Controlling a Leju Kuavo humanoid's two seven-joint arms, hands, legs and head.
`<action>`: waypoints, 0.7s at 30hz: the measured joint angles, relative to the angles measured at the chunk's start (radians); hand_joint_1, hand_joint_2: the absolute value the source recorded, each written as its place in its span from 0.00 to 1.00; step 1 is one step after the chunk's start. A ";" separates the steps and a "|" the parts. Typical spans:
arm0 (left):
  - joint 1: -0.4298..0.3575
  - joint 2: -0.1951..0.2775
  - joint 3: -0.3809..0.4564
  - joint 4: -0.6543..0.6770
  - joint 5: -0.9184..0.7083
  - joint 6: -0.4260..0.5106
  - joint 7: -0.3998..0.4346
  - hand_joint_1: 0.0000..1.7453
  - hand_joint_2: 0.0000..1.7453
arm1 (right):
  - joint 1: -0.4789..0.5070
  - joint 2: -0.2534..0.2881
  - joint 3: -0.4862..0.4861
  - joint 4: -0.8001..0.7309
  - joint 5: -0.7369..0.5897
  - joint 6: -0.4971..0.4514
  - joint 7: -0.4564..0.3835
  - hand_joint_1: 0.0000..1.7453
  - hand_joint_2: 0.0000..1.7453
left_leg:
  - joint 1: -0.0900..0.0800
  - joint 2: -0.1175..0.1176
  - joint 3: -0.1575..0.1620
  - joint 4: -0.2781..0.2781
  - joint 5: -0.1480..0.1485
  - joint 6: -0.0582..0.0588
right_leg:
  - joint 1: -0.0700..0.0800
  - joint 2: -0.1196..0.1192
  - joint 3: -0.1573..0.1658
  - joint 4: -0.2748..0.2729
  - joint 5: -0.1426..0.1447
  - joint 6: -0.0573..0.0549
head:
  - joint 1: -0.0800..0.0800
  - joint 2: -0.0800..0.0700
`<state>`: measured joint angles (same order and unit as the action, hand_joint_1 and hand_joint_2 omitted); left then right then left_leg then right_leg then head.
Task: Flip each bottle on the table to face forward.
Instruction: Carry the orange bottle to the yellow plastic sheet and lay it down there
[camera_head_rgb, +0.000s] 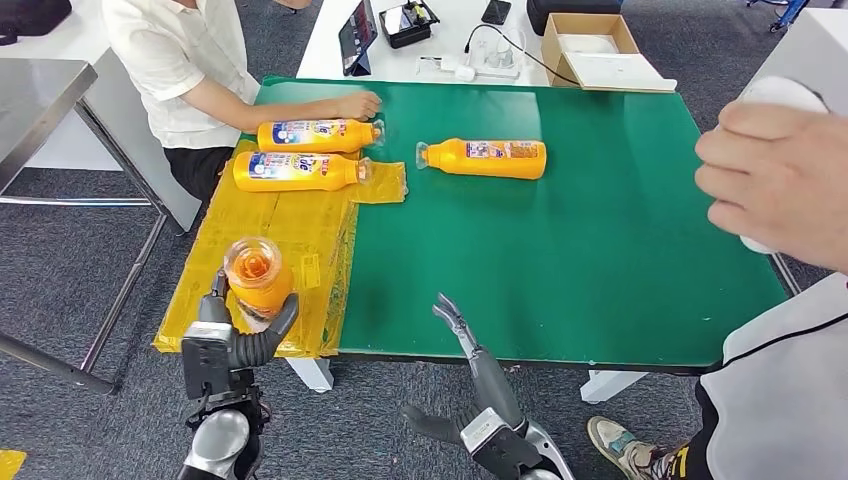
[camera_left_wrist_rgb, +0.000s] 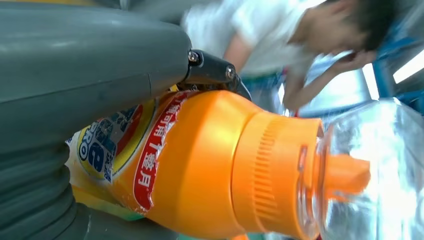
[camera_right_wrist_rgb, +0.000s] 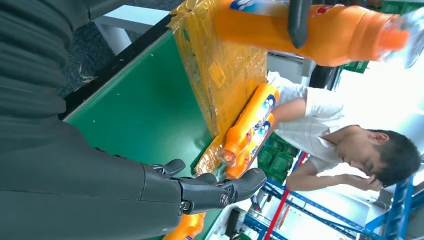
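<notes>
The left hand (camera_head_rgb: 243, 335) grips an orange bottle (camera_head_rgb: 258, 275) upright above the bench's (camera_head_rgb: 560, 260) near-left edge; the right hand (camera_head_rgb: 462, 335) is spread, holding nothing.

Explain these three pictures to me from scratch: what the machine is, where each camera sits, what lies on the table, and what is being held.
This is a humanoid robot with two silver arms ending in many-fingered hands. The wide picture is from its head, looking down at a green table. The other two come from cameras at its wrists, so they look tilted.

The left hand grips an orange bottle, clear cap toward the head camera; the left wrist view shows it close. The right hand holds nothing, fingers apart, at the near table edge.

On the table lie three more orange bottles: two side by side by a yellow plastic sheet, one alone on the green. A seated person's hand rests near the far bottle; another person's hand is at right.
</notes>
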<state>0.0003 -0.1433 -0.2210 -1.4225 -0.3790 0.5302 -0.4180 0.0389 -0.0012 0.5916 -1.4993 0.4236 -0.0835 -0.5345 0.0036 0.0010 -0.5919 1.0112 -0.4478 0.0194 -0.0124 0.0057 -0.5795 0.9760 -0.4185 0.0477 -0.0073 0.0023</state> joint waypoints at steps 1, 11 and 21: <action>-0.008 0.000 -0.001 0.013 -0.050 0.035 0.004 1.00 1.00 | 0.000 0.000 0.000 0.000 0.001 0.001 -0.003 0.00 1.00 | 0.000 0.000 0.000 0.000 0.000 0.000 | 0.000 0.000 0.000 0.000 0.000 0.000 | 0.000 0.000; -0.109 0.002 0.008 0.173 -0.520 0.136 0.129 1.00 1.00 | -0.023 0.018 0.004 0.000 -0.008 0.033 -0.015 0.00 1.00 | 0.000 0.000 0.000 0.000 0.001 0.001 | 0.000 0.000 0.000 0.000 0.000 0.000 | 0.000 0.000; -0.245 0.003 -0.058 0.337 -0.667 -0.005 0.248 1.00 1.00 | -0.045 0.029 0.004 0.006 -0.039 0.072 -0.024 0.00 1.00 | 0.000 -0.002 -0.001 0.000 0.001 0.001 | 0.000 -0.002 0.001 0.000 0.000 0.000 | 0.000 0.000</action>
<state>-0.2449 -0.1400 -0.2790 -1.0858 -1.0460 0.5247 -0.1698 -0.0061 0.0279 0.5955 -1.4938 0.3849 -0.0115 -0.5588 0.0031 -0.0011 -0.5924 1.0113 -0.4465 0.0207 -0.0129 0.0038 -0.5789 0.9763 -0.4181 0.0480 -0.0073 0.0023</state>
